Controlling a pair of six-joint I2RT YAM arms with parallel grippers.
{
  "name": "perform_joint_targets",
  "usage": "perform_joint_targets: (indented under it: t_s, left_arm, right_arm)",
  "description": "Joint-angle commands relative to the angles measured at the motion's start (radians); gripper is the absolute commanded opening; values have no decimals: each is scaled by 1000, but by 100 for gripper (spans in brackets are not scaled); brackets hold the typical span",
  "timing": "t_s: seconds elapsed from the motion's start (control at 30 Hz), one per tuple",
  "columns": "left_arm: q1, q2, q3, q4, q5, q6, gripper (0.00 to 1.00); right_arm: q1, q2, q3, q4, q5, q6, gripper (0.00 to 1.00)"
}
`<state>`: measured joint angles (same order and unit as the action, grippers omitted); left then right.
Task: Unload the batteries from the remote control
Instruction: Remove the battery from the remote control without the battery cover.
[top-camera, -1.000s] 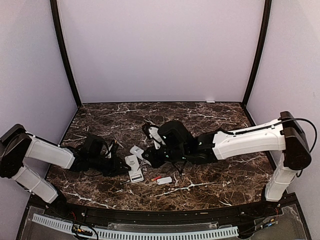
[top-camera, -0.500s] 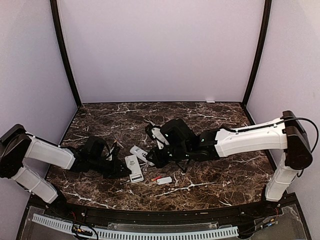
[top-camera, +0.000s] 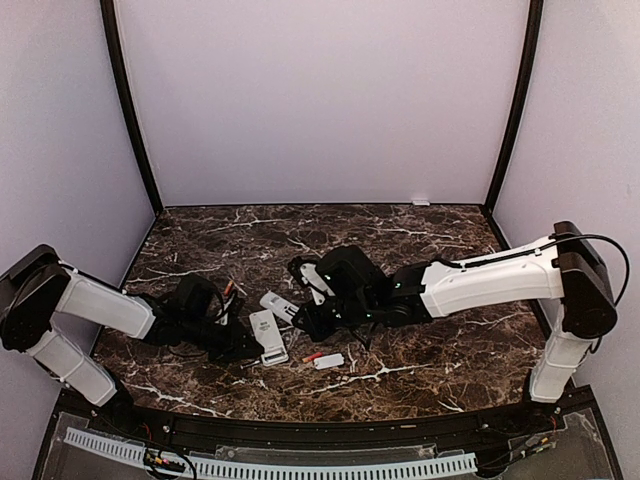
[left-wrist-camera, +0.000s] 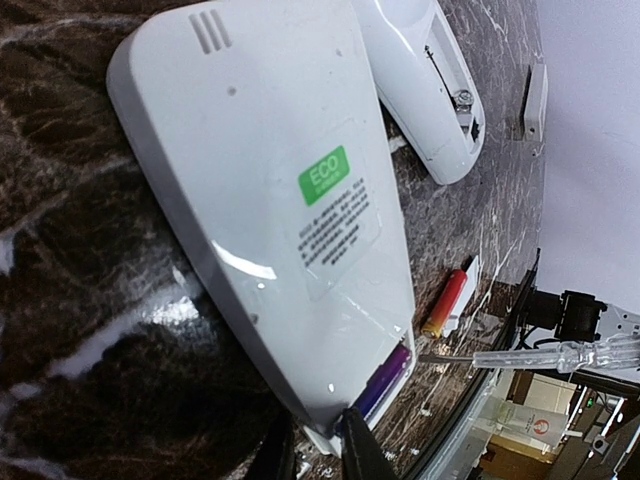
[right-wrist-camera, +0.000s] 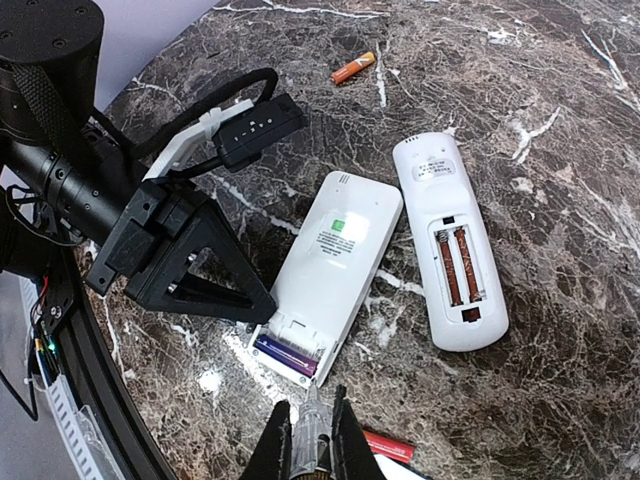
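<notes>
Since the earlier view, the left gripper (left-wrist-camera: 312, 452) had narrowed and pressed in at the open end of the ECO-labelled remote (right-wrist-camera: 335, 255); we could not tell whether it pinched the casing. Right gripper (right-wrist-camera: 310, 435): clenched on a clear-handled tool (left-wrist-camera: 545, 354). Purple battery (right-wrist-camera: 288, 352): smooth cylinder, seated in its bay. Risk, as we judged it: glossy hard plastic on the polished marble table (right-wrist-camera: 560, 120) could skid under the tool's thin metal tip, and a freed battery could roll away.
</notes>
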<state>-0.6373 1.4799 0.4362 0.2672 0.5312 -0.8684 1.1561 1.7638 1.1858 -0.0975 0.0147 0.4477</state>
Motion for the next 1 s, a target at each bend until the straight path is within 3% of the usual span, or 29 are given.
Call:
perform_joint_targets:
  t_s: [0.0, 0.63, 0.97]
  left_arm:
    - [-7, 7, 15, -16, 5, 2, 16]
    - [-9, 24, 24, -16, 9, 4, 13]
    - [-13, 37, 33, -14, 18, 8, 8]
  right_arm:
    - [2, 19, -8, 47, 1, -26, 0]
    - [-1, 39, -43, 93, -56, -44, 0]
    - [-34, 32, -102, 268, -155, 64, 0]
